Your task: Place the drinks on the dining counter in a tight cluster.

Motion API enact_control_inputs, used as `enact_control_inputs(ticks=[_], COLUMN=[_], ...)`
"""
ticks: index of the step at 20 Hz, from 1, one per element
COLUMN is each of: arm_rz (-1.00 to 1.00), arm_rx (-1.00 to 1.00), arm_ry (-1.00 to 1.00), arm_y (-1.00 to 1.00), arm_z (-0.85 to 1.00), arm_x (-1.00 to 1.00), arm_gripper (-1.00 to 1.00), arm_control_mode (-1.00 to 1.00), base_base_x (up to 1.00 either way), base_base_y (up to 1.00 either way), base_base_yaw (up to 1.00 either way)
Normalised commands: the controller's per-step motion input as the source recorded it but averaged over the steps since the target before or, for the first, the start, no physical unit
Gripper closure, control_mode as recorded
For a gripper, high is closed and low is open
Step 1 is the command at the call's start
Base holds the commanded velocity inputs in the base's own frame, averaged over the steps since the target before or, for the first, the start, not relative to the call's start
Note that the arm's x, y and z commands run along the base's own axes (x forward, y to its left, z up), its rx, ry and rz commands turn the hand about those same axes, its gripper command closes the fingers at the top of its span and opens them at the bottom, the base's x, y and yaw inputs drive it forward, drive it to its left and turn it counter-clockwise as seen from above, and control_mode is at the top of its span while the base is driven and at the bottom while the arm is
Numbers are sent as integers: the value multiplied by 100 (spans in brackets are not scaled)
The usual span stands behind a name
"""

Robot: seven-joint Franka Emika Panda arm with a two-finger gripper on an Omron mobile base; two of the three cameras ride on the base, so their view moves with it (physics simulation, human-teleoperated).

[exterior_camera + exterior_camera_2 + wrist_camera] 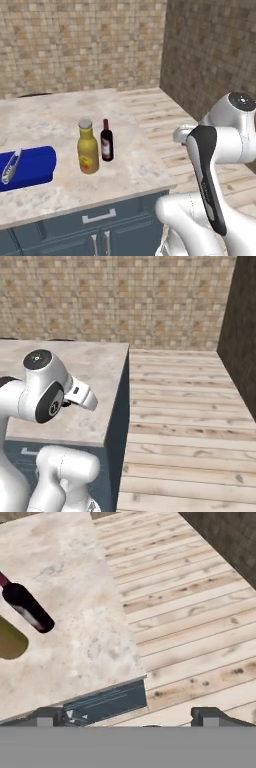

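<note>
yellow bottle (88,152) and dark wine bottle (106,141) stand side by side on the dining counter (45,117). gripper (128,716) fingers are wide apart, holding nothing. go slow; don't bump them.

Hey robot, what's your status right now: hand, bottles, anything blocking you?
Gripper open, holding nothing, above the counter's corner. Tall mustard-yellow bottle and dark wine bottle upright, close together on the beige marble dining counter. Blue box sits apart at left.
</note>
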Motion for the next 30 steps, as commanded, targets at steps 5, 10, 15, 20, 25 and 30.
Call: enact_control_inputs(ticks=[5, 10, 15, 20, 25, 30], arm_rz=[0, 0, 0, 0, 0, 0], arm_rx=[0, 0, 0, 0, 0, 0], arm_ry=[0, 0, 0, 0, 0, 0], arm_y=[0, 0, 0, 0, 0, 0], arm_z=[0, 0, 0, 0, 0, 0], arm_x=[0, 0, 0, 0, 0, 0], arm_gripper=[-100, -100, -100, -100, -100, -100], arm_control_mode=[100, 100, 100, 100, 100, 100], base_base_x=[-100, -57, 0, 1, 30, 28], base_base_y=[6, 49, 43, 24, 8, 0], base_base_yaw=[26, 65, 97, 100, 95, 98])
